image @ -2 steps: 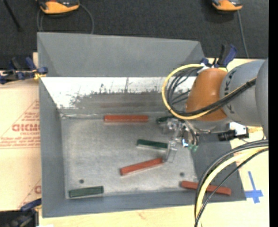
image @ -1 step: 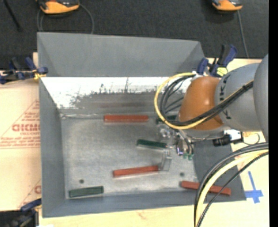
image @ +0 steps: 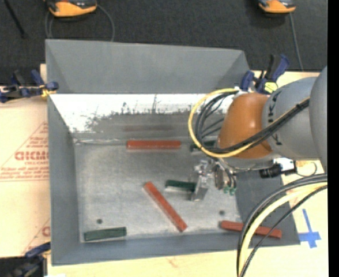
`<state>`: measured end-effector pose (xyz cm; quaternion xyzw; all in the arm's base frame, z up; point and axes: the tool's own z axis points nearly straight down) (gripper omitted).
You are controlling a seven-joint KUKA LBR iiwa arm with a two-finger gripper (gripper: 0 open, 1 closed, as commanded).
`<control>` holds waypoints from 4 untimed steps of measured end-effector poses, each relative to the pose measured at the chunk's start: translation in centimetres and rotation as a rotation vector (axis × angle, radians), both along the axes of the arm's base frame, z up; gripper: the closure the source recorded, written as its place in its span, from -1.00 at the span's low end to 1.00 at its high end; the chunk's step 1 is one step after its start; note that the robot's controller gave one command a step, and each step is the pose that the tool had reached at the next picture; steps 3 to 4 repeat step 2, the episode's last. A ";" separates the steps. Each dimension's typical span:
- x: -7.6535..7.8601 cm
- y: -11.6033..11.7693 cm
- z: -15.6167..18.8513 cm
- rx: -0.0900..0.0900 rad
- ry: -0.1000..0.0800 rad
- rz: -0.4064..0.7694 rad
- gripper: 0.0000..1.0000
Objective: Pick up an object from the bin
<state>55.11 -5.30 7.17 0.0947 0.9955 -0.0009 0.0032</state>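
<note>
The grey metal bin (image: 129,77) holds only a few flat bars, all lying loose and most well apart on its floor; with so much bare metal between them, most can be approached without disturbing the rest. The gripper (image: 198,188) hangs low over the floor right of the bin's middle, towards the right edge where the arm comes in, below its orange wrist cover (image: 244,126) and looped yellow and black cables (image: 201,117). Its tip sits at the right end of a short dark green rectangular bar (image: 178,185), which lies roughly parallel to the far wall; this looks like the thing to be picked, since it is the only piece the tip meets. Whether the fingers are spread, pressed together or pinching that bar I cannot tell, because the metal of the tool covers the bar's end. A long red-brown flat bar (image: 165,206) lies slantwise just beside the green one on its near side, close enough that a descent off to that side could knock it. A second long red-brown bar (image: 154,145) rests along the foot of the far wall; a longer dark green bar (image: 104,234) lies in the near left corner; a red bar (image: 234,227) lies by the near right corner, partly under a cable. Judging by the bar flat on the floor, the lift is not yet made.
</note>
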 end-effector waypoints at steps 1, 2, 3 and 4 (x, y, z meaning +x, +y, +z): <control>4.4 0.3 0.0 0.000 0.001 0.228 1.00; 6.4 -0.3 14.9 0.000 -0.008 0.165 1.00; 6.4 -0.3 14.9 0.000 -0.008 0.165 1.00; 6.4 -0.3 14.9 0.000 -0.008 0.165 1.00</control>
